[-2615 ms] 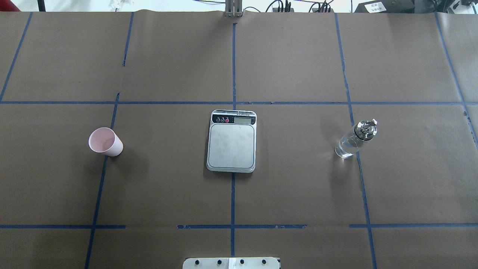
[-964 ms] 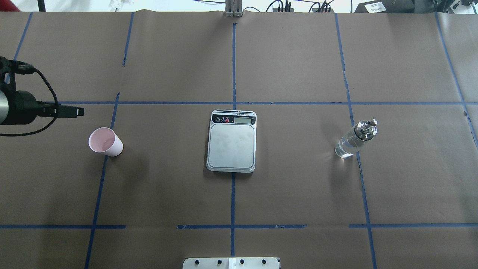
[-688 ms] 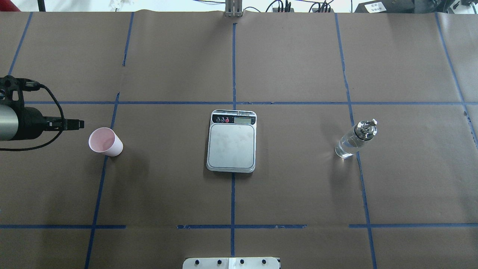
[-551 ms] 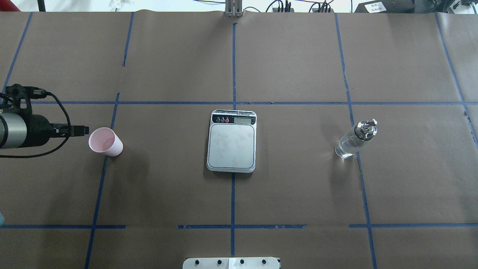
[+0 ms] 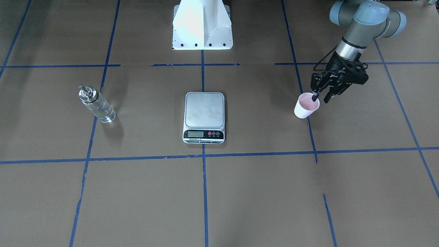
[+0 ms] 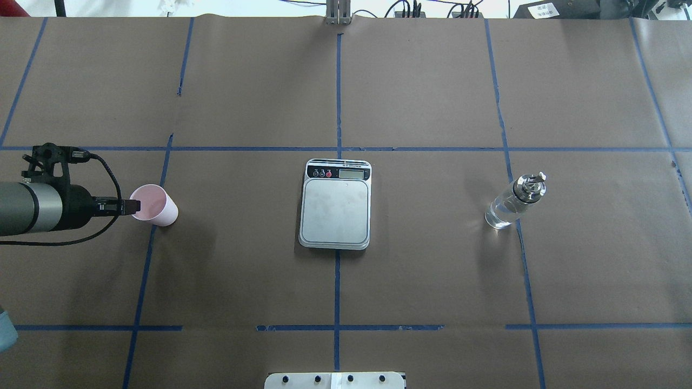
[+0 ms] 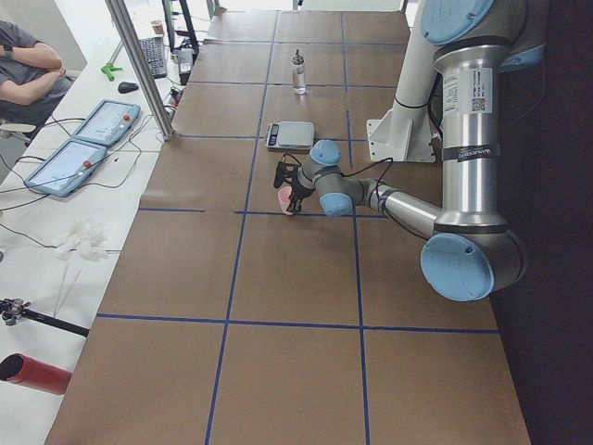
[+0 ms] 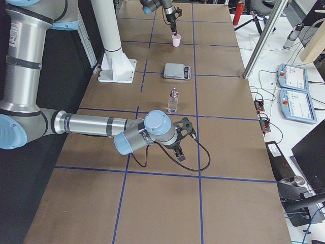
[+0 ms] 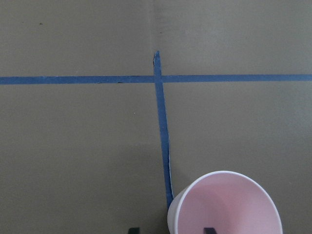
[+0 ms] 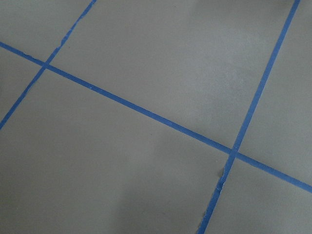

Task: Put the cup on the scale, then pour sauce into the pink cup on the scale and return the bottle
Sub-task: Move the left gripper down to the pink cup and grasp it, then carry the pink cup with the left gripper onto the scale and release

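The pale-pink cup [image 5: 306, 106] [image 6: 154, 205] [image 9: 226, 204] stands upright on the brown table, left of the scale [image 6: 335, 216] [image 5: 204, 109]. My left gripper [image 5: 320, 99] [image 6: 133, 206] is open at the cup's outer rim, with one fingertip inside the cup and the other outside it. The glass bottle [image 6: 513, 202] [image 5: 96, 106] stands right of the scale with clear sauce in it. My right gripper [image 8: 183, 137] hovers high over bare table to the bottle's right. Only the exterior right view shows it, so I cannot tell whether it is open or shut.
Blue tape lines grid the brown paper. The robot's white base plate [image 5: 202, 24] sits at the table's near edge. Beyond the far edge, a side bench holds tablets [image 7: 79, 158] and cables, and a person [image 7: 28, 65] sits there.
My left arm has come in from the left edge, swung toward the cup and lowered. Its fingers now straddle the cup's rim. Cup, scale and bottle have not moved.
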Available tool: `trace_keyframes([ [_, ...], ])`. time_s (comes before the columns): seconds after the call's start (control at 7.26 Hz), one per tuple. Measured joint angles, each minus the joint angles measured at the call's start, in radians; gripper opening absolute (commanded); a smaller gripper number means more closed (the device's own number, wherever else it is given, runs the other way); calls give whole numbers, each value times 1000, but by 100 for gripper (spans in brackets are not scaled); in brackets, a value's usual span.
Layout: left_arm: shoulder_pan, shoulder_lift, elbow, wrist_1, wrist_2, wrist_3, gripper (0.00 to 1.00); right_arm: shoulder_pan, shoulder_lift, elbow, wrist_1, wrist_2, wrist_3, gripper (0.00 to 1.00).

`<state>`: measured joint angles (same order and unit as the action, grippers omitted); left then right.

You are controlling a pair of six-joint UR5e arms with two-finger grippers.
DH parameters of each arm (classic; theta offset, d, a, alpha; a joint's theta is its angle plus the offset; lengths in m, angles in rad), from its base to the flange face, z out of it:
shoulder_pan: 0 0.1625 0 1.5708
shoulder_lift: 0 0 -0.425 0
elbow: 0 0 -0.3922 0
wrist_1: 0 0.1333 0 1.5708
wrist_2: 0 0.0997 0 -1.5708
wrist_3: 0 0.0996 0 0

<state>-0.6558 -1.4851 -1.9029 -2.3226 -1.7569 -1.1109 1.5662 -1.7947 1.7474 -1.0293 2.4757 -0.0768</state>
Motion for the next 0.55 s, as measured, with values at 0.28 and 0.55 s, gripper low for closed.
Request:
trace_keyframes([
  [0.28, 3, -2, -2, 4, 0, 1, 0, 0, 0, 0, 0, -1, 0, 100],
  [0.55, 4, -7, -8, 5, -2, 7, 0, 0, 0, 0, 0, 0, -1, 100],
])
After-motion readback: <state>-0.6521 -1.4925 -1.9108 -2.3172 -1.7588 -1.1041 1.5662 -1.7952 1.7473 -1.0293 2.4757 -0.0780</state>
